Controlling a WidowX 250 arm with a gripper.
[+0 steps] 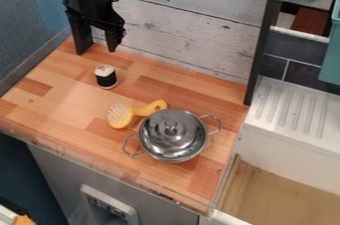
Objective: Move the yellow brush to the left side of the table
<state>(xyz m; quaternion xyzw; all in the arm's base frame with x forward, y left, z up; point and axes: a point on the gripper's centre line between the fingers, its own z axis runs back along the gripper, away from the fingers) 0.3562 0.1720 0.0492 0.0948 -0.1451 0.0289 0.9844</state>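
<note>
Hanging above the far left corner of the wooden table, the black gripper points down with its two fingers spread wide apart and nothing between them. The yellow brush lies near the middle of the table, its pale bristles toward the left and its handle slanting away to the right and slightly toward the wall. It is well apart from the gripper. The end of the handle comes right up beside a shiny metal pot; whether the two touch, I cannot tell. The pot stands upright with its lid on, one wire handle out to the right and the other toward the near left. Between the brush and the gripper stands a small black and white container, upright and apart from both. Behind the table rises a wall of pale, weathered boards, with a dark post at its right side. To the right of the table are a white ridged drainboard and, nearer the camera, a sink with a wood-coloured bottom
</note>
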